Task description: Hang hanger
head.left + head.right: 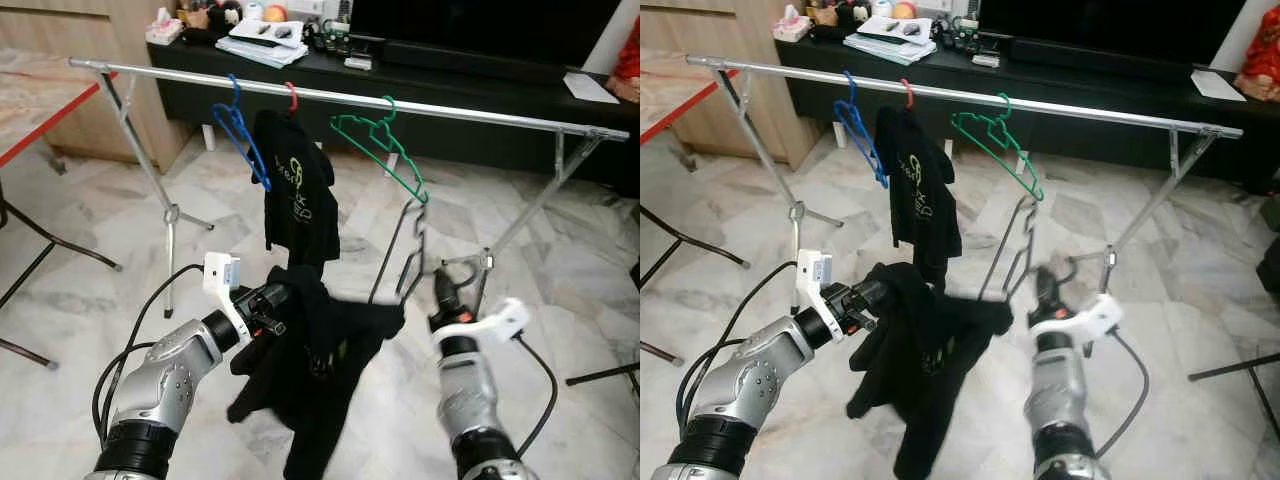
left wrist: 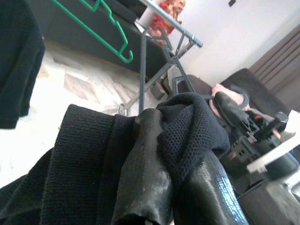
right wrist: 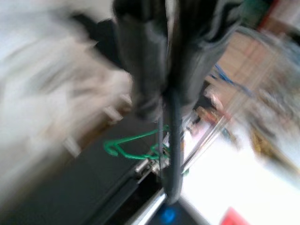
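The left hand [image 1: 285,297] sits at lower centre-left of the head view, its fingers [image 2: 154,183] clamped together on a fold of the black garment [image 1: 315,370], which droops below it toward the marble floor [image 1: 90,300]. The right hand [image 1: 443,285], at lower centre-right, is closed around the dark hanger [image 1: 410,250]; the right wrist view, though blurred, shows its wire pinched between the two fingers. The hanger rises from that grip up toward the silver rail [image 1: 480,112], its hook below the bar and not yet over it. One corner of the garment reaches toward the hanger's lower part; whether it is threaded on cannot be told.

On the rail already hang a blue hanger [image 1: 240,135], a red hanger [image 1: 291,96] carrying a black printed shirt [image 1: 298,190], and an empty green hanger [image 1: 385,150].

The step in hand looks like working the hanger into the black garment. To do it well, the right hand should first guide the hanger's arms into the garment. The left hand should hold the cloth firmly and open while the hanger goes in, so the fabric neither drags the hanger sideways nor slips off. The rack's thin legs [image 1: 165,215] suggest a gentle touch, as a hard knock could shift it.
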Controlling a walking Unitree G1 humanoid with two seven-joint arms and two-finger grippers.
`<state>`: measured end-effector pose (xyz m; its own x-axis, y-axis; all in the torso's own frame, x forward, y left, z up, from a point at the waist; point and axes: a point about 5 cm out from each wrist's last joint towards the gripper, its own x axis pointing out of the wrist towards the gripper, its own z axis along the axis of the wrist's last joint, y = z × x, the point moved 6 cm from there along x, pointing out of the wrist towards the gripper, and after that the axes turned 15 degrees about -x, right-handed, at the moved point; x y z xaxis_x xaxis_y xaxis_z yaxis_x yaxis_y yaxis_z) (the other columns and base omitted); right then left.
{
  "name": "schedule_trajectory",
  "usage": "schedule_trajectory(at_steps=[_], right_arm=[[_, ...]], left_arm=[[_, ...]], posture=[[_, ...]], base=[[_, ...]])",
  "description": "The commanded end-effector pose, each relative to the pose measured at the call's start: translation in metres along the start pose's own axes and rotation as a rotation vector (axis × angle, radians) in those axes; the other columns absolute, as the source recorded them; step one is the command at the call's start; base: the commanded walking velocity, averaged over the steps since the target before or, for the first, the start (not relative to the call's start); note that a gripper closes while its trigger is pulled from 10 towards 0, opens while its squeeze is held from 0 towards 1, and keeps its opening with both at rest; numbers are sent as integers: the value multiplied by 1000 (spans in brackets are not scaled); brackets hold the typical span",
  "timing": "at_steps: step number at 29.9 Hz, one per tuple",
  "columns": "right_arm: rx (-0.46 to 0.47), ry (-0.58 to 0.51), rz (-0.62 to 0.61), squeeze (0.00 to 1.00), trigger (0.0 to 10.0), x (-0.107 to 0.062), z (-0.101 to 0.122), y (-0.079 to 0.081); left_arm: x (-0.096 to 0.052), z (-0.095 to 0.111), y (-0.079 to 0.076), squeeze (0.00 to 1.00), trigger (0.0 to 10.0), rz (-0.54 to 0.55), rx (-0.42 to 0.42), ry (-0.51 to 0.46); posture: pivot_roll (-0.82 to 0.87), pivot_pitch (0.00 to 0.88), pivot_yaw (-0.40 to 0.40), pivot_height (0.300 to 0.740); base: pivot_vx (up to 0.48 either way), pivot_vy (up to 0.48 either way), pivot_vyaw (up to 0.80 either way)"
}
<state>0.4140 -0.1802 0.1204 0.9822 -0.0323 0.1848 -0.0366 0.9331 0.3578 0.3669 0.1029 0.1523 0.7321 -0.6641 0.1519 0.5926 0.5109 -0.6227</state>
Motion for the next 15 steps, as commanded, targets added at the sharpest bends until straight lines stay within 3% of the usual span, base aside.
schedule_trajectory(at_steps=[1, 2, 4, 6, 7, 8, 9, 13, 15], right_arm=[[-205, 22, -16, 0, 10000, -3, -5, -1], [-411, 4, -22, 0, 10000, -4, -1, -1], [-528, -33, -11, 0, 10000, -5, 5, 2], [-779, -101, -11, 0, 10000, -4, 17, 7], [-779, -101, -11, 0, 10000, -4, 17, 7], [-914, -158, -11, 0, 10000, -5, 25, 12], [-1205, -264, 4, 0, 10000, -7, 33, 26], [-1375, -334, 110, 0, 10000, -12, 30, 43], [-1410, -399, 91, 0, 10000, -14, 35, 45]], left_arm=[[0, 4, -6, 0, 0, -25, -3, -10], [0, 5, -7, 0, 0, -27, -8, -11], [0, 5, -7, 0, 0, -28, -8, -11], [1, 5, -8, 0, 0, -33, -11, -10], [1, 5, -8, 0, 0, -33, -11, -10], [1, 5, -9, 0, 0, -35, -12, -10], [1, 5, -9, 0, 0, -36, -13, -10], [1, 6, -11, 0, 0, -35, -18, -7], [0, 8, -12, 0, 0, -37, -18, -9]], posture=[[-2, 138, -62, 740], [-2, 137, -62, 740], [3, 139, -62, 740], [0, 139, -62, 740], [0, 139, -62, 740], [0, 139, -62, 740], [2, 140, -60, 740], [3, 140, -61, 740], [7, 140, -62, 740]], base=[[0, 0, 0], [0, 0, 0], [0, 0, 0], [0, 0, 0], [0, 0, 0], [0, 0, 0], [0, 0, 0], [0, 0, 0], [0, 0, 0]])
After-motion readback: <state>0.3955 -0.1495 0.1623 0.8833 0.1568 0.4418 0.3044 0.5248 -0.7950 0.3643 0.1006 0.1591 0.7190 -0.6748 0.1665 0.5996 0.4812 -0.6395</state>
